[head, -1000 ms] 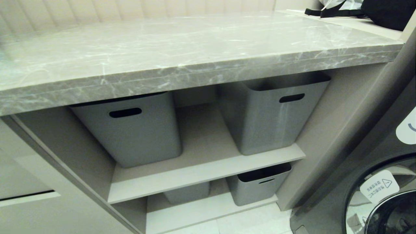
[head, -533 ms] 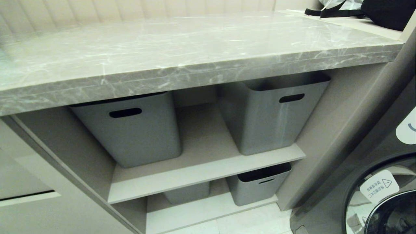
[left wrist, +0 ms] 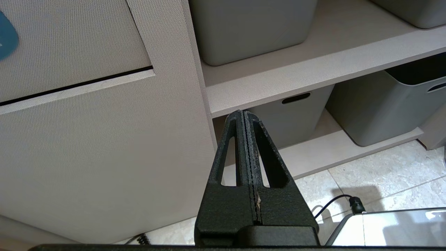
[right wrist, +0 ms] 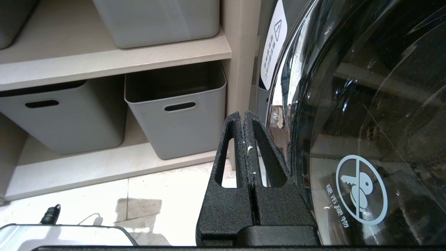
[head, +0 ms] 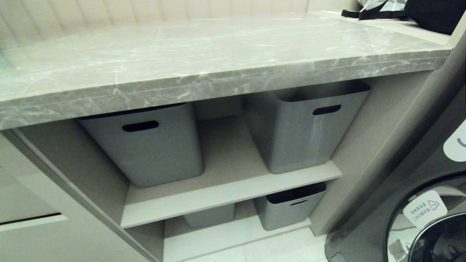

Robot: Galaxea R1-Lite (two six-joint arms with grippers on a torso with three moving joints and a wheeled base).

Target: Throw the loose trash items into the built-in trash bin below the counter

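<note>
Trash bin flap (left wrist: 66, 45) cut off at the frame edge, its blue icon (left wrist: 7, 40) only partly visible; left gripper (left wrist: 244, 116) clenched and empty beside the bin, right gripper (right wrist: 243, 116) clenched beside the washer door (right wrist: 366, 122).

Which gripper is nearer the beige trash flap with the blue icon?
Left. The left gripper, shut and empty, points low beside the trash flap. The right gripper, also shut, points between a grey tub and the washer door, where no flap shows.
</note>
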